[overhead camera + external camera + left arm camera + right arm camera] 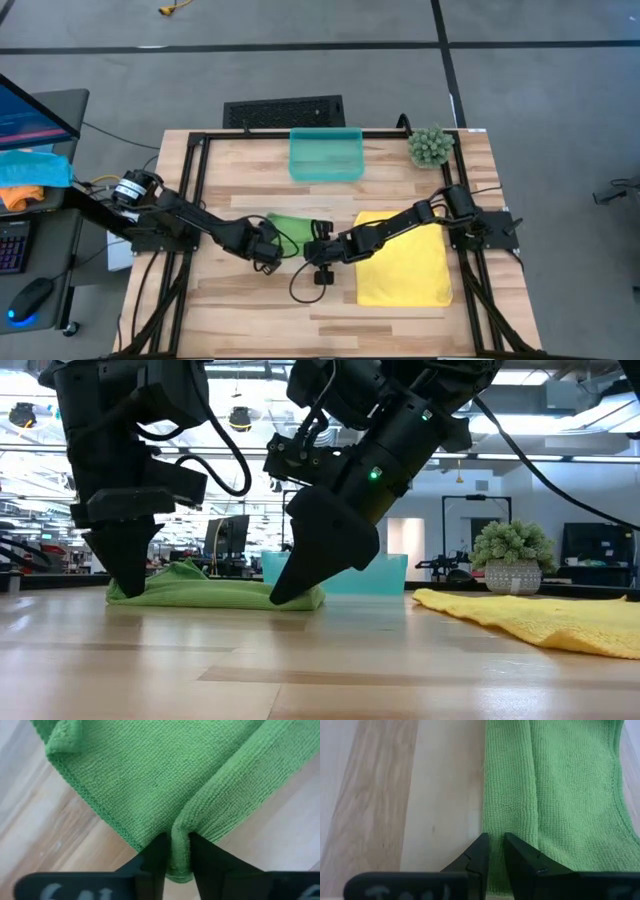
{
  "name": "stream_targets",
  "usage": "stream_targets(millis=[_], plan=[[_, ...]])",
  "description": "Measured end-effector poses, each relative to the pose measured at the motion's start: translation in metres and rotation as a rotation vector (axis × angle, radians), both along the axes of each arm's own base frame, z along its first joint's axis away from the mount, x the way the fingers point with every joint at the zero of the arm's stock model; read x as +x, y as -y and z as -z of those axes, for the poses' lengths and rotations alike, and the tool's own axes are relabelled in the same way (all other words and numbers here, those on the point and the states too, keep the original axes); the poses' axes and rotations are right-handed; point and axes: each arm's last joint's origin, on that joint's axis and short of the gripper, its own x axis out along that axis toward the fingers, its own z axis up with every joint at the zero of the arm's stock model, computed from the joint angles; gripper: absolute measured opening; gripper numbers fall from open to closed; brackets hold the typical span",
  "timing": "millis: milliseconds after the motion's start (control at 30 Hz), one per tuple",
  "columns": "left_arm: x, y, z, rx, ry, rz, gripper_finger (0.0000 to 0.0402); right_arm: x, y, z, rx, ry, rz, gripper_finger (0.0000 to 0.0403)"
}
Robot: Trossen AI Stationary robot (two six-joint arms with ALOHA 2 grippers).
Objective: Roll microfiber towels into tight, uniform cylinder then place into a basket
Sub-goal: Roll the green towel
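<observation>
Pinching light green microfiber towel point(165, 775) edge: L gripper point(174, 851) & R gripper point(492, 851), both clamped on its folded hem.

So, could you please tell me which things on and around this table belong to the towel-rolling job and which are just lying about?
Job: light green microfiber towel, pinched by left gripper and right gripper; flat bright yellow microfiber towel; translucent teal plastic basket.
Lying about: small potted green plant; black grille panel.
</observation>
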Motion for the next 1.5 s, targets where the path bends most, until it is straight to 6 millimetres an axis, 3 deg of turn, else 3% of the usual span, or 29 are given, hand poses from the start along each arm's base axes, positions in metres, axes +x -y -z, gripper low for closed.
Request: stream_targets(millis=[400,633,900,1200,1500], plan=[[-0.007,0.006,0.000,0.073,-0.061,0.134,0.0176,0.000,0.000,0.000,0.012,-0.005,-0.009,0.0082],[-0.015,0.019,-0.004,0.073,-0.108,0.260,0.0176,-0.001,0.000,0.001,0.013,-0.012,-0.010,0.0082],[-0.031,0.045,-0.022,0.105,-0.059,0.312,0.0174,-0.001,0.000,0.001,0.013,-0.012,-0.010,0.0082],[-0.037,0.080,-0.027,0.369,0.139,0.655,0.0174,-0.001,0.000,0.001,0.014,-0.012,-0.010,0.0082],[-0.033,0.062,-0.014,0.373,0.109,0.635,0.0174,-0.001,0.000,0.001,0.014,-0.012,-0.011,0.0082]])
